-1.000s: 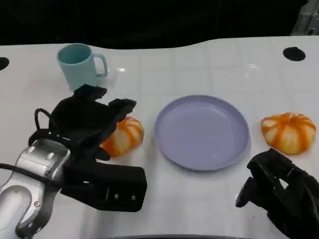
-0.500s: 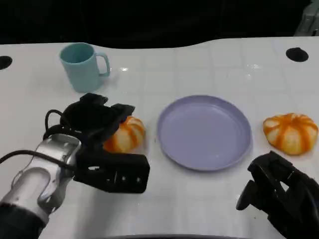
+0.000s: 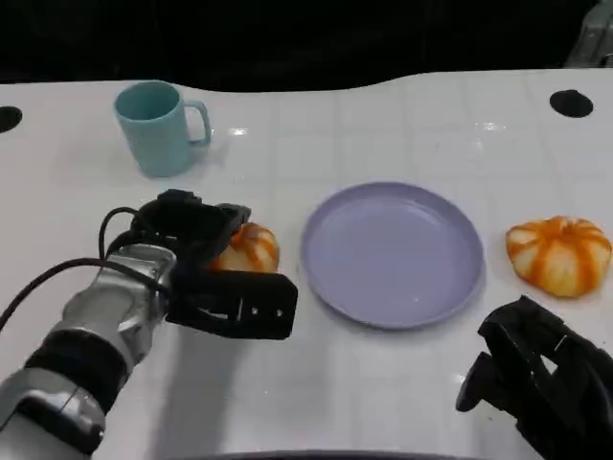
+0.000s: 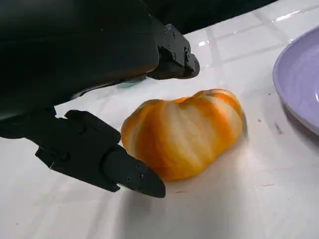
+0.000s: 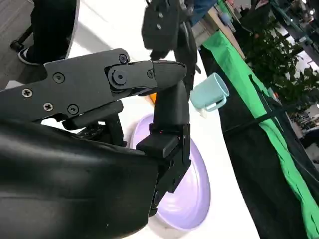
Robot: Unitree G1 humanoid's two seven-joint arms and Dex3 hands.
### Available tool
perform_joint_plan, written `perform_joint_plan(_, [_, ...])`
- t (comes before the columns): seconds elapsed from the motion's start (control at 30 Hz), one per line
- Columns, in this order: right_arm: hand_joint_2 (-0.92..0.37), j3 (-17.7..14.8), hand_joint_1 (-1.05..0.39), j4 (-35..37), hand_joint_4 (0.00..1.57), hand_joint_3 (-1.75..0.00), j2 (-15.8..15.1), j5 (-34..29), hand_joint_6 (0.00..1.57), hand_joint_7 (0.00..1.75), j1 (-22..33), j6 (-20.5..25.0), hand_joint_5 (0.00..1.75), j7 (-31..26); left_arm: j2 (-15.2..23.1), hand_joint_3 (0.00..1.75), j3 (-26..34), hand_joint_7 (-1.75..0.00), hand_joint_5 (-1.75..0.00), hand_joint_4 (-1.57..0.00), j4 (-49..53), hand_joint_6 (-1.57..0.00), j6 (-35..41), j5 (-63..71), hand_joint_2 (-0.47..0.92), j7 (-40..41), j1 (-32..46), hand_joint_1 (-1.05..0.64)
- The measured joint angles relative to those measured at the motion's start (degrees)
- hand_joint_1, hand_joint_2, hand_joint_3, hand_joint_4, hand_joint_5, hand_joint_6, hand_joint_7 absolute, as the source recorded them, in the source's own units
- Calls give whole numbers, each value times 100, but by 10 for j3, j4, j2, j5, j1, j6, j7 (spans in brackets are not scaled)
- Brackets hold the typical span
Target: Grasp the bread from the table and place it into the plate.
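An orange-and-white striped bread (image 3: 249, 247) lies on the white table just left of the lilac plate (image 3: 393, 254). My left hand (image 3: 196, 254) reaches over it from the left. In the left wrist view the bread (image 4: 184, 132) lies between the spread black fingers (image 4: 172, 50) and the thumb, whose tip is at the bread's near side; I cannot tell whether they touch. A second striped bread (image 3: 559, 253) lies to the right of the plate. My right hand (image 3: 541, 383) hovers over the table's front right, holding nothing, its fingers (image 5: 167, 99) bent and closed together.
A teal mug (image 3: 158, 127) stands at the back left, behind my left hand. A black cable (image 3: 57, 278) loops off the left forearm. The table's dark far edge runs behind the mug, with a black round hole (image 3: 572, 103) at the back right.
My left hand has moved forward and to the right, and its fingers now lie on either side of the left bread. The bread, the plate and the right hand have stayed put.
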Motion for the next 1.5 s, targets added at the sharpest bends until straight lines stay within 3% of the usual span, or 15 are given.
perform_joint_plan(0.37, [-92,0,-52,0,63,-21,-1,0,53,157,1,0,175,1,-22,1,-22,-1,-21,-3,113,-20,-37,-26,78,42,-43,-39])
perform_joint_plan(0.47, [-92,-1,-52,0,63,-21,-1,0,53,157,1,0,175,1,-27,1,-23,-1,-15,-21,130,-28,-43,-36,83,43,-47,-24])
perform_joint_plan(0.67, [-92,-1,-53,0,64,-22,-2,0,54,157,1,0,175,4,-33,1,-21,-1,-9,-44,164,-39,-59,-61,88,42,-61,-18])
perform_joint_plan(0.8, [-92,-1,-53,-1,64,-21,-2,0,54,157,2,0,175,5,-32,0,-20,-1,-6,-49,169,-41,-70,-70,89,45,-62,-18])
perform_joint_plan(0.87, [-92,-1,-52,-1,62,-22,-2,0,53,157,2,0,175,6,-32,11,-20,-11,-100,-74,171,-99,-73,-71,92,53,-62,-22])
perform_joint_plan(0.9, [-92,-1,-52,-1,62,-22,-2,0,53,157,2,0,175,6,-32,12,-17,-12,-115,-76,172,-107,-75,-73,92,65,-62,-22])
perform_joint_plan(0.93, [-92,-1,-52,-1,61,-23,-2,0,52,157,3,0,175,6,-32,12,-14,-37,-143,-76,173,-109,-77,-77,92,78,-62,-22])
perform_joint_plan(0.97, [-92,-1,-52,-1,61,-23,-2,0,52,158,3,0,175,6,-32,13,-13,-88,-162,-76,174,-92,-78,-79,92,91,-62,-21])
perform_joint_plan(1.03, [-92,-1,-52,-1,61,-23,-2,0,51,158,3,0,175,6,-33,13,-14,-119,-172,-76,178,-80,-80,-80,92,114,-62,-21])
perform_joint_plan(1.07, [-92,-1,-52,-1,61,-23,-3,0,51,159,3,0,175,6,-33,13,-14,-123,-173,-76,179,-79,-80,-81,92,122,-62,-21])
perform_joint_plan(1.13, [-92,-1,-52,-1,61,-21,-3,0,52,157,3,0,175,6,-33,16,-16,-92,-174,-75,183,-82,-80,-81,92,135,-62,-26])
perform_joint_plan(1.23, [-92,-3,-52,-1,62,-20,-3,1,53,156,3,0,175,6,-34,17,-21,-83,-175,-74,188,-84,-72,-79,92,165,-61,-28])
perform_joint_plan(1.33, [-92,-7,-51,-2,62,-20,-3,1,53,155,4,0,175,6,-34,23,-26,-100,-175,-80,190,-82,-70,-74,92,185,-59,-24])
perform_joint_plan(1.4, [-92,-7,-52,-2,62,-21,-3,1,53,156,4,0,175,6,-33,18,-29,-134,-175,-84,190,-73,-69,-70,92,206,-57,-22])
perform_joint_plan(1.5, [-92,-7,-52,-2,62,-22,-3,1,53,156,4,0,175,7,-33,16,-29,-148,-175,-86,190,-69,-74,-69,92,235,-56,-21])
